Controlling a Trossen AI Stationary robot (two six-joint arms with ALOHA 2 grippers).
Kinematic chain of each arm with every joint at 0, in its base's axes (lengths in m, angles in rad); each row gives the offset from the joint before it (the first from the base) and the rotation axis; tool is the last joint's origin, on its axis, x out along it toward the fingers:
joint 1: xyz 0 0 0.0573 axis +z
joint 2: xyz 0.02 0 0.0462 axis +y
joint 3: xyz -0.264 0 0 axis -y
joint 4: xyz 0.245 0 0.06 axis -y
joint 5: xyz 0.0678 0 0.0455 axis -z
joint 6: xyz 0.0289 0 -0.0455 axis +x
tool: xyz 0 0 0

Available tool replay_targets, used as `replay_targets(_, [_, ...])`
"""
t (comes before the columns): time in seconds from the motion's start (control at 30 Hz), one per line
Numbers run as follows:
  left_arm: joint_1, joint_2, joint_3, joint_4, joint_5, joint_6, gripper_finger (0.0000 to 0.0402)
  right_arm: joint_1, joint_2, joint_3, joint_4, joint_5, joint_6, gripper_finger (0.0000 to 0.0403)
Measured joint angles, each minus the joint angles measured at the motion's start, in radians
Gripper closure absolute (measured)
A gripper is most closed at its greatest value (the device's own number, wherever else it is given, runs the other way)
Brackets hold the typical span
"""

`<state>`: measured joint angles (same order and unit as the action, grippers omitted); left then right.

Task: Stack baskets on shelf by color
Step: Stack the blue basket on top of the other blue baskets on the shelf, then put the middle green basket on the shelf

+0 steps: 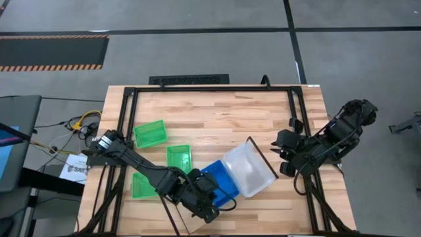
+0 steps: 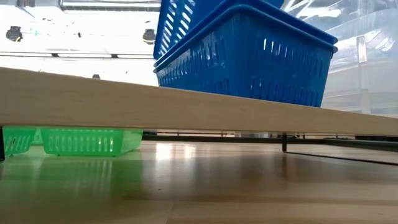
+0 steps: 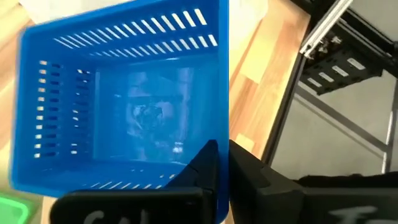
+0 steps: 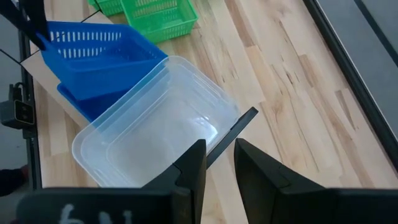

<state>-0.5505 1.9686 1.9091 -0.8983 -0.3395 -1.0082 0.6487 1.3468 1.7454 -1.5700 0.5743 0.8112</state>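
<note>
Two bright blue baskets sit nested on the light-wood shelf plank (image 2: 186, 106). The upper blue basket (image 3: 124, 106) (image 1: 220, 181) is tilted in the lower one (image 2: 261, 68). My left gripper (image 3: 222, 152) (image 1: 212, 197) is shut on the upper one's wall. A clear basket (image 1: 248, 169) (image 4: 155, 130) sits beside the blue ones, toward the table's right. My right gripper (image 4: 219, 149) (image 1: 281, 155) hovers right of the clear basket, slightly open and touching nothing. Three green baskets (image 1: 150, 133) (image 1: 178, 158) (image 1: 143, 184) lie on the table. My left gripper pinches the upper blue basket's side wall at its rim (image 3: 221, 118). One finger (image 3: 205, 165) is inside the basket and the other (image 3: 255, 177) outside. It comes slanting down from the table's near-left side. The basket is tilted, its lower part resting in the blue basket beneath.
The shelf's black wire frame (image 4: 233, 130) (image 1: 262, 150) stands between the clear basket and my right gripper. A black metal frame (image 1: 210, 89) runs round the tabletop. Bare wood lies across the far middle of the table (image 1: 223, 118).
</note>
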Motion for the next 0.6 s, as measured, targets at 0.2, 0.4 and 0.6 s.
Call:
replay_targets(0.2, [0.008, 0.0, 0.0, 0.0, 0.01, 0.018, 0.0358, 0.0, 0.0, 0.0, 0.0, -0.001, -0.005, 0.0297])
replay_targets(0.4, [0.021, 0.0, 0.0, 0.029, 0.042, 0.039, 0.0291, 0.0, 0.0, 0.0, -0.001, -0.001, -0.008, 0.0297])
replay_targets(0.6, [0.041, 0.0, 0.016, 0.022, 0.128, 0.022, 0.0251, 0.0, 0.0, 0.0, -0.001, -0.002, -0.009, 0.0297])
